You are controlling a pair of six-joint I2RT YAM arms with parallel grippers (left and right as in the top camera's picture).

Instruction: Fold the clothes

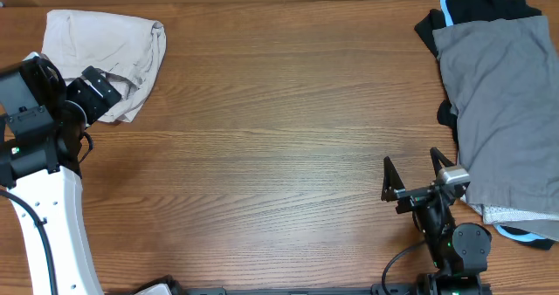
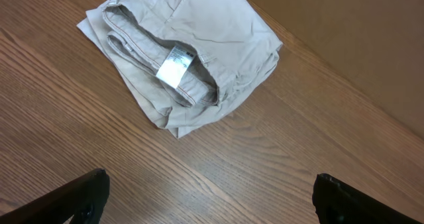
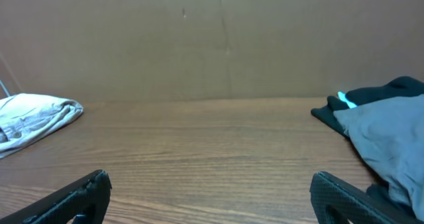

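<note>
From where I stand, the pair of light beige cotton shorts [image 1: 105, 44] lies bunched in a loose heap at the far left corner of the wood-grain bench [image 1: 279, 138]. Its waistband is turned up, so the small white label [image 2: 174, 66] shows. It is doubled over on itself but rumpled, with no flat, squared fold. I'd say the job is at its opening step: getting hold of the garment before any folding proper.

The left end effector [image 1: 106, 99] hovers just at the near edge of the heap. Its two black fingers are spread wide apart with nothing between them, and in the left wrist view the cloth sits ahead of the gap and clear of both tips. The right end effector [image 1: 412, 166] waits well apart at the near right, also spread wide and empty. It sits just beside the flat grey fabric garment [image 1: 498, 112], which lies over a black garment with light-blue trim [image 1: 472, 11].

To my eye, the next move calls for the left arm to come down onto an edge of the shorts, the waistband being the firmest bit. It should pinch a single layer and drag the shorts toward the open middle of the bench, where both arms can spread them flat.
</note>
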